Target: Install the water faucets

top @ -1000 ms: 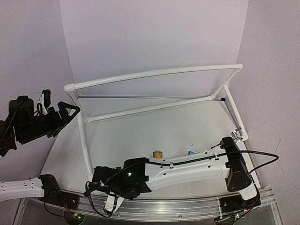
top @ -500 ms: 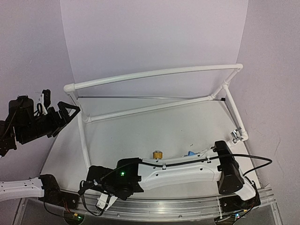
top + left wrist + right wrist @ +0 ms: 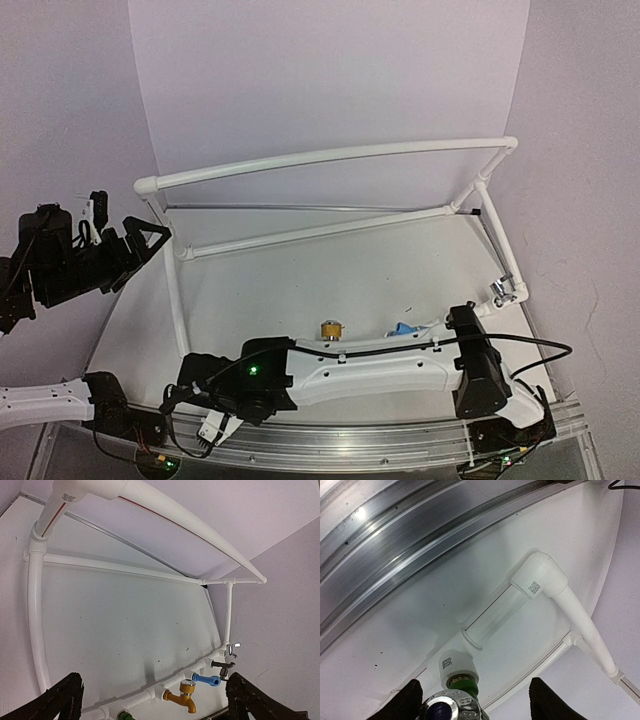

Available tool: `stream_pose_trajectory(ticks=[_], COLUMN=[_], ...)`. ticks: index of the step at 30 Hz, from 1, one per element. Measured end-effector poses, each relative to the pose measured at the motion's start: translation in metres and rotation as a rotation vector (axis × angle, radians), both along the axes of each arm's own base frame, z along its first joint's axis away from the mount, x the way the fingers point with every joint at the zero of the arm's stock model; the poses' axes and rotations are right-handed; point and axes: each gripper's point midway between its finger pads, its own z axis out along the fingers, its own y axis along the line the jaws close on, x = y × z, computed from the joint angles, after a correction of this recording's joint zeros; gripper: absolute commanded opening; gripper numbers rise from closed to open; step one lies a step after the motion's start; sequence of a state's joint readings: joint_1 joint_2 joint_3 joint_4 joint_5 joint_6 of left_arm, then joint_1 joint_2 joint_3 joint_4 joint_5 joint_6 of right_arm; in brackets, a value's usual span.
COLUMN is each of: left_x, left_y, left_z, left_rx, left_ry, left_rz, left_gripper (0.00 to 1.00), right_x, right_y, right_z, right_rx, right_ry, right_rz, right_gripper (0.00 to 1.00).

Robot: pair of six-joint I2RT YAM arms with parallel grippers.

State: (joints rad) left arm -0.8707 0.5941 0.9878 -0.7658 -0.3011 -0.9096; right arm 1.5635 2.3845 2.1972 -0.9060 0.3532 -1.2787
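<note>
The white pipe frame (image 3: 330, 155) stands on the table. In the left wrist view, several water faucets sit in a row on its front pipe: green (image 3: 124, 715), golden-orange (image 3: 185, 696), blue (image 3: 206, 680), dark grey (image 3: 223, 666) and silver (image 3: 231, 649). My right gripper (image 3: 477, 705) is low at the front left (image 3: 212, 428), open, with its fingers on either side of the green faucet (image 3: 465, 682) and its chrome knob (image 3: 452, 707); a gap shows on the right side. The green faucet sits in a white tee fitting (image 3: 456, 665). My left gripper (image 3: 140, 245) hangs open at the far left, holding nothing.
An aluminium rail (image 3: 400, 440) runs along the table's near edge, right beside the right gripper. The right arm (image 3: 380, 365) lies across the front pipe and hides most faucets from above. Purple walls close in the back and both sides.
The right arm has slid left along the front edge, carrying its gripper toward the green faucet, and its jaws have narrowed a little. The left arm has not moved.
</note>
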Motion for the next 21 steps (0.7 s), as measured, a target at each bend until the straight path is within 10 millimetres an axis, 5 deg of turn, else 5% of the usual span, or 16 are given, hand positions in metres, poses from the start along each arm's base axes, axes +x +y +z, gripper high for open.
stream_pose_trajectory(ticks=[9, 21], left_x=[0.000, 0.001], left_y=[0.000, 0.001], left_z=[0.000, 0.000], left_rx=[-0.002, -0.002], left_ry=[0.001, 0.000], left_rz=[0.002, 0.009], left_gripper=[1.00, 1.00], right_x=[0.001, 0.009], right_y=[0.007, -0.012], right_z=[0.000, -0.020], right_rx=[0.023, -0.054], right_ry=[-0.018, -0.069], right_rz=[-0.004, -0.026], right_gripper=[0.82, 0.77])
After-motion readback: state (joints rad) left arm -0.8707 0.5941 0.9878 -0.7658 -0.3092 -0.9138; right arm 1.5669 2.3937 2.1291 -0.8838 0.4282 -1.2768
